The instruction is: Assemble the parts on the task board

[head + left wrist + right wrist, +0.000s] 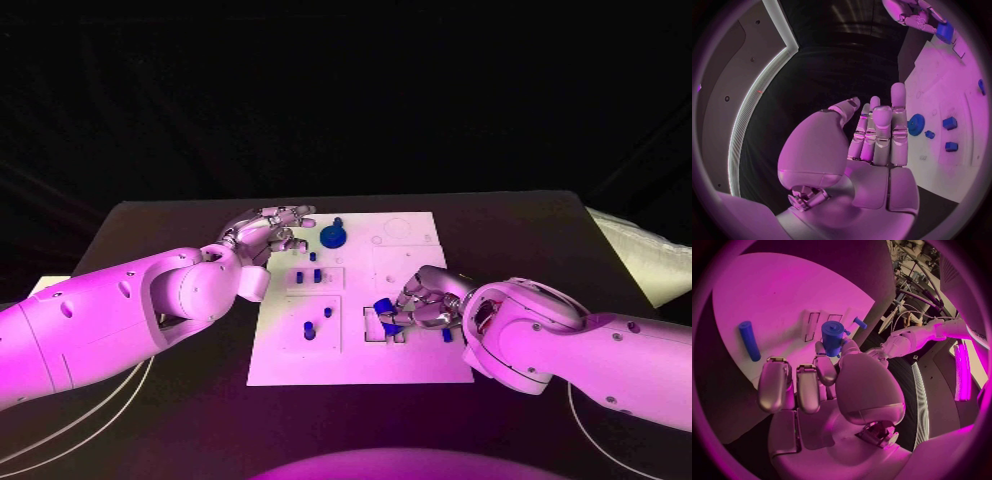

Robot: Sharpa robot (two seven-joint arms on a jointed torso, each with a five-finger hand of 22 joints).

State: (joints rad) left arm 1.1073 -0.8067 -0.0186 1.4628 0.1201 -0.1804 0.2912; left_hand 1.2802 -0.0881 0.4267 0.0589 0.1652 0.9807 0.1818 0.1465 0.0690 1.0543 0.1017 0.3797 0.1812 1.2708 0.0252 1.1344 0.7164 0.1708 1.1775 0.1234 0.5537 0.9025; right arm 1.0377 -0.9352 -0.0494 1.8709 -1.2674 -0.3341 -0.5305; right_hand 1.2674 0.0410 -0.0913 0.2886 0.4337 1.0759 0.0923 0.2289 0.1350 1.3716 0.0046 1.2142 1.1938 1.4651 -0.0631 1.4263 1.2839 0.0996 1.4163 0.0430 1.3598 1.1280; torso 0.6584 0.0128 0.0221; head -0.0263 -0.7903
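The white task board (411, 350) lies in the middle of the black table. My right hand (428, 303) is over its near right part and pinches a blue cylindrical part (832, 337) between thumb and finger; the same part (385, 307) pokes out on the hand's left. A blue peg (749, 340) lies flat on the board beyond the fingers. My left hand (271, 232) hovers at the board's far left corner with straight fingers (881, 131), holding nothing. A blue gear (333, 237) sits just right of it. Small blue pieces (307, 275) stand in the left column of slots.
Two more blue pieces (309, 328) are in the near left slot plate. White cables (87, 420) trail across the table's near left. A pale object (635, 250) lies at the table's right edge.
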